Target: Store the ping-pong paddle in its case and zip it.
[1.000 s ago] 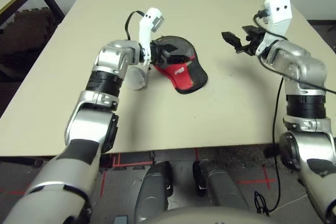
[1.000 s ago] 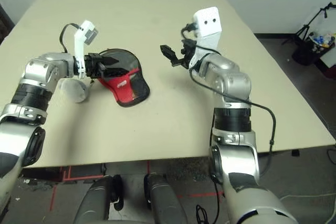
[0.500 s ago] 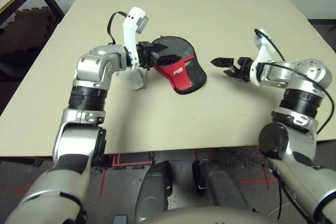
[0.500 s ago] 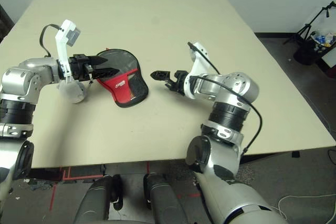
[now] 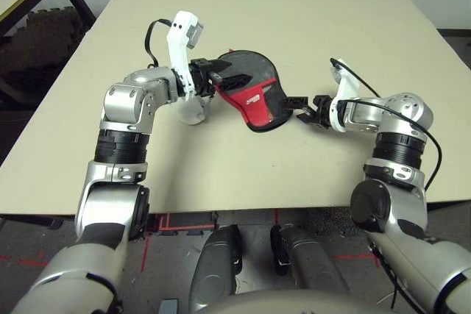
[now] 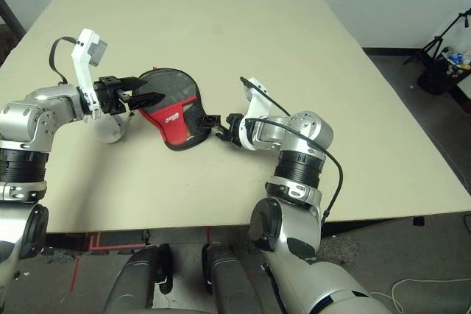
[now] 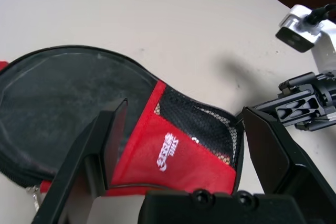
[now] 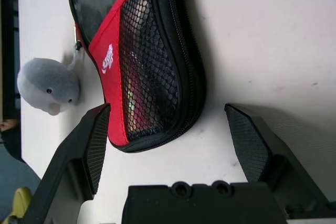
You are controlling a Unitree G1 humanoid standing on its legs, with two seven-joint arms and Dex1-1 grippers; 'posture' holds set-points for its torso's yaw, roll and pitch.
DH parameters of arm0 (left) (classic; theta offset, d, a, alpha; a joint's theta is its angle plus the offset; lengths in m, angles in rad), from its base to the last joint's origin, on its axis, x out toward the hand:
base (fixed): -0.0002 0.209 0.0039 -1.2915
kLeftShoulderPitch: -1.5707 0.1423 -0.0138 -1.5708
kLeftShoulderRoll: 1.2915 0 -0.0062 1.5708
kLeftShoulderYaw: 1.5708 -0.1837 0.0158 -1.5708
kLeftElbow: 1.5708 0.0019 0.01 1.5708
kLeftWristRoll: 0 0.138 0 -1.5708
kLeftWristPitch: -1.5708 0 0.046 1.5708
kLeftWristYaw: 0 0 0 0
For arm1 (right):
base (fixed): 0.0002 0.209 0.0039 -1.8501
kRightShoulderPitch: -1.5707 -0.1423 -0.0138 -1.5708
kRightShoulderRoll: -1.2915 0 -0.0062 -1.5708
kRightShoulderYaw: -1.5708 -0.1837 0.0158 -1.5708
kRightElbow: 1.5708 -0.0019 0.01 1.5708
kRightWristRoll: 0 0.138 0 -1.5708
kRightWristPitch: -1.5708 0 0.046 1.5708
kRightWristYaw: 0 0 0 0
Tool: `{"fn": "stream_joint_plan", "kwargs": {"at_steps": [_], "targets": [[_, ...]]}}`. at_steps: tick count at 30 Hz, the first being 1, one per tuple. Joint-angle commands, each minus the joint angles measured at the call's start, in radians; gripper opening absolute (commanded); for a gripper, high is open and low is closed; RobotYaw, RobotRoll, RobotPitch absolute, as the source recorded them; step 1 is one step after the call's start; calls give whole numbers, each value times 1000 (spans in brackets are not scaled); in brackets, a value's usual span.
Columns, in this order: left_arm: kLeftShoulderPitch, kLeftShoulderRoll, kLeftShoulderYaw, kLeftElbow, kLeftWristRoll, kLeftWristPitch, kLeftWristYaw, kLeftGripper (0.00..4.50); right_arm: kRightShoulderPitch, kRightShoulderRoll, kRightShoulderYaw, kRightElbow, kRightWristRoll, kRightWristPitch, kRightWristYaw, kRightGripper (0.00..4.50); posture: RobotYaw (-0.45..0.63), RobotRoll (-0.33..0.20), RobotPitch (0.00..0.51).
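Beige tabletop: I see flat black-and-red fabric case w/ mesh lying mid-table betw. my grippers, left gripper over it, right gripper just beside its edge, both jaws apart.

Black-and-red fabric paddle case shows coarse open mesh beside smooth red cloth; fuzzy grey plush toy looks soft; beige tabletop is matt, smooth.
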Motion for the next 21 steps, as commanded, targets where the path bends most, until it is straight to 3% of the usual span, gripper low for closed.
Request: {"fn": "stream_joint_plan", "kwargs": {"at_steps": [1,16,19,21], "targets": [[17,0,10,-13,-14,7,12,4500,0,30,14,79,-2,-28,-15,4482,-8,0,166],[3,1,6,22,-23,-17,21,4500,-87,112,29,235,34,-86,-16,4473,-2,0,169],[1,-1,0,35,-19,-30,19,4500,-87,124,39,237,33,-88,-17,3970,-3,0,162],[-2,-4,-3,41,-17,-37,18,4500,-79,125,54,224,28,-71,-17,3338,-5,0,159]]}}
